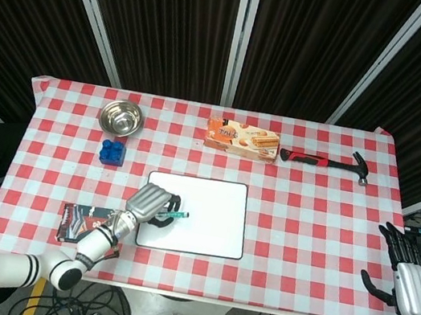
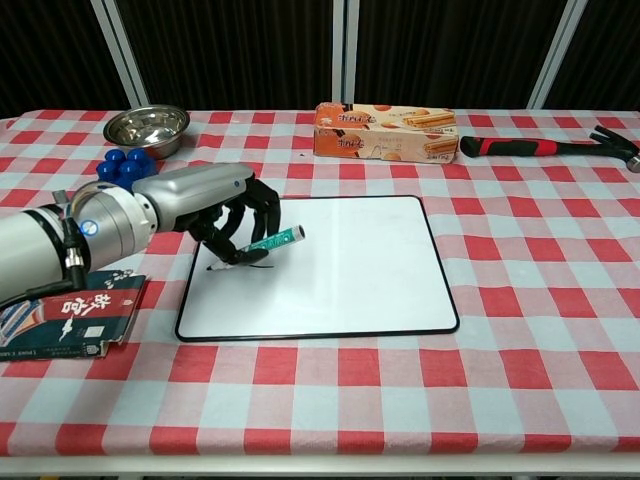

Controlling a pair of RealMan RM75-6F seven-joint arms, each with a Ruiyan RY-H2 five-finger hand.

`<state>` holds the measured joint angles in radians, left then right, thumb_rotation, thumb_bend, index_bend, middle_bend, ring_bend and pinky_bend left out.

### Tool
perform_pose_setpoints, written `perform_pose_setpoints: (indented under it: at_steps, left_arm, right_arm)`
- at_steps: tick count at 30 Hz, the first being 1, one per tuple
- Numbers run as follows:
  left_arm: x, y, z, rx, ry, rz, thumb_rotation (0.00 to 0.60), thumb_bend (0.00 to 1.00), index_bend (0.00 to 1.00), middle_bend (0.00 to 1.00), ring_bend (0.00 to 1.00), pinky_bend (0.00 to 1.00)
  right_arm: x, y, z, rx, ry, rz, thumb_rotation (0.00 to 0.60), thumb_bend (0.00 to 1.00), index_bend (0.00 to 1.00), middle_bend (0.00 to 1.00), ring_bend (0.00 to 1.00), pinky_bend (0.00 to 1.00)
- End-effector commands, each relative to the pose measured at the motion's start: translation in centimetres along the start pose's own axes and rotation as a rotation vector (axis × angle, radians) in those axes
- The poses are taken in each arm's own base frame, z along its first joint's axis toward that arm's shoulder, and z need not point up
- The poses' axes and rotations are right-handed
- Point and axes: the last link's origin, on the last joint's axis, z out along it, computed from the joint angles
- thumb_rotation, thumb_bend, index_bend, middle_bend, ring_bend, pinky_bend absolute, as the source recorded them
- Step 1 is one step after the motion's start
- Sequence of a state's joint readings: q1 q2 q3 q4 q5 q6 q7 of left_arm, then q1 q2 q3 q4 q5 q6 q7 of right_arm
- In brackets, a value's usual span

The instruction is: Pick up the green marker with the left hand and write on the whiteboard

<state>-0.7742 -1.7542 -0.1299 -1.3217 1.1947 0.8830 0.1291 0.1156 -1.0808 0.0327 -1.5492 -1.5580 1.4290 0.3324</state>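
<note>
Left hand (image 2: pixel 215 205) grips the green marker (image 2: pixel 272 240), tip down on the left part of the whiteboard (image 2: pixel 380 290) by a short dark stroke; a dark book (image 2: pixel 60 315) lies just left of the board. Right hand (image 1: pixel 405 278) hangs off the table's right edge, fingers spread, holding nothing. Farther back: blue block (image 2: pixel 125 167), steel bowl (image 2: pixel 146 125), biscuit box (image 2: pixel 385 131), hammer (image 2: pixel 555 146).

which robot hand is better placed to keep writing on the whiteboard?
Left. The left robot hand holds the green marker with its tip at the whiteboard. The right robot hand is empty at the table's far right edge.
</note>
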Motion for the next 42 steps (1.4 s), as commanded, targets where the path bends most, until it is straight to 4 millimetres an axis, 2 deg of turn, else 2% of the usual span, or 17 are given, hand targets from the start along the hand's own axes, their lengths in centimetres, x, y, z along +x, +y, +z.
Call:
perform_pose_setpoints:
  at_steps: [1,10,13,19,23,26,28,30,33,37,40,42]
  left_arm:
    - [-0.4,-0.1,0.2,0.006,-0.001,-0.011,0.6,0.42,0.58,0.6,0.67,0.93]
    - [-1.6,1.1,1.8,-0.013,-0.018,-0.047,0.6,0.43,0.58,0.6,0.67,0.93]
    - [-2.1,2.2,2.6,-0.034,-0.025,-0.054,0.6,0.43,0.58,0.6,0.67,0.93]
    - [-2.8,5.9,4.2,-0.102,-0.031,-0.064,0.6,0.43,0.58,0.6,0.67,0.93]
    - [-1.7,8.1,4.8,-0.141,0.0,-0.088,0.6,0.43,0.58,0.6,0.67,0.93]
    - [0.6,8.3,4.8,-0.15,0.053,-0.089,0.6,0.43,0.58,0.6,0.67,0.93]
    - [2.4,7.6,4.3,-0.143,0.091,-0.084,0.6,0.43,0.58,0.6,0.67,0.93]
    - [4.4,6.0,3.3,-0.119,0.132,-0.054,0.6,0.43,0.58,0.6,0.67,0.93]
    - [6.3,2.6,1.7,-0.044,0.165,0.007,0.6,0.43,0.58,0.59,0.67,0.93]
    - [6.7,-2.3,-0.2,0.08,0.152,0.13,0.6,0.43,0.58,0.59,0.67,0.92]
    - [6.0,-5.9,-1.6,0.172,0.107,0.242,0.6,0.43,0.58,0.59,0.67,0.92]
    - [5.4,-7.5,-2.1,0.215,0.082,0.301,0.6,0.43,0.58,0.59,0.66,0.91]
  right_arm:
    - [0.1,-0.1,0.0,0.0,0.002,-0.003,0.6,0.23,0.0,0.0,0.0,0.0]
    - [0.4,0.1,-0.4,-0.019,0.01,-0.007,0.6,0.23,0.0,0.0,0.0,0.0]
    - [0.5,0.3,-0.6,-0.024,0.013,-0.007,0.6,0.23,0.0,0.0,0.0,0.0]
    - [1.0,0.9,-1.0,-0.042,0.02,-0.001,0.6,0.23,0.0,0.0,0.0,0.0]
    - [1.4,0.9,-1.1,-0.041,0.034,0.003,0.6,0.23,0.0,0.0,0.0,0.0]
    - [1.5,0.7,-1.0,-0.025,0.043,0.009,0.6,0.23,0.0,0.0,0.0,0.0]
    - [1.5,0.5,-1.0,-0.014,0.044,0.01,0.6,0.23,0.0,0.0,0.0,0.0]
    - [1.4,0.4,-0.9,-0.004,0.044,0.009,0.6,0.23,0.0,0.0,0.0,0.0]
    - [1.2,0.2,-0.7,0.007,0.038,0.012,0.6,0.23,0.0,0.0,0.0,0.0]
    - [0.9,0.0,-0.6,0.021,0.033,0.014,0.6,0.23,0.0,0.0,0.0,0.0]
    - [0.6,0.0,-0.5,0.024,0.029,0.012,0.6,0.23,0.0,0.0,0.0,0.0]
    - [0.5,0.0,-0.4,0.024,0.028,0.012,0.6,0.23,0.0,0.0,0.0,0.0]
